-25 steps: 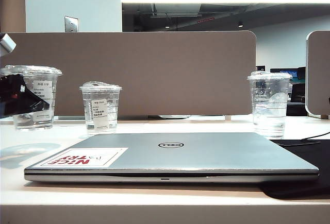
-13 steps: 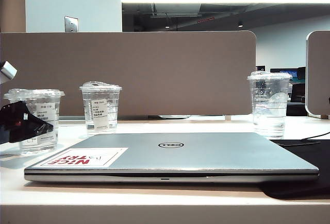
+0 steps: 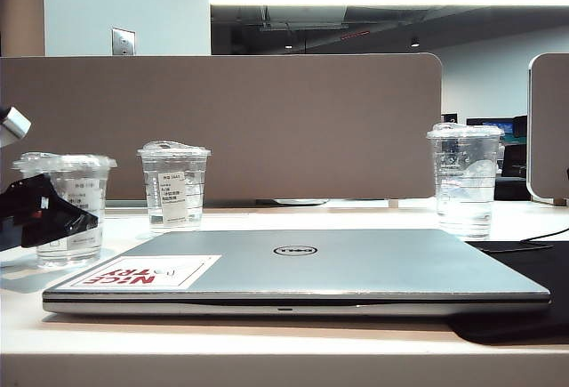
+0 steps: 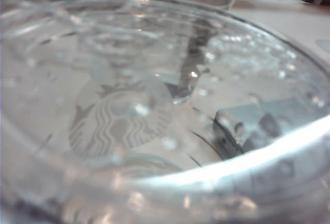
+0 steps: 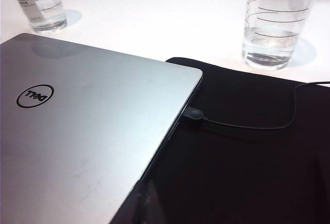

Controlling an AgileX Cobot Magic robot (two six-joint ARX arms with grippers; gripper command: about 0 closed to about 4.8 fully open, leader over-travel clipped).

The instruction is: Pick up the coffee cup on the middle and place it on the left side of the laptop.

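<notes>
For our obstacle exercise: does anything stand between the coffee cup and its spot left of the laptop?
Nothing visible does. The coffee cup sits left of the laptop, the left gripper at its side; the right gripper is out of view.

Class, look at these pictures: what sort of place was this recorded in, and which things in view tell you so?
Most likely an open-plan office desk. A brown desk partition stands behind the white table, a closed Dell laptop lies on it, and strip lighting lights more workstations beyond.

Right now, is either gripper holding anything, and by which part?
Cannot tell: the left gripper is at the coffee cup's side wall, grip unclear. The right gripper is out of view.
</notes>
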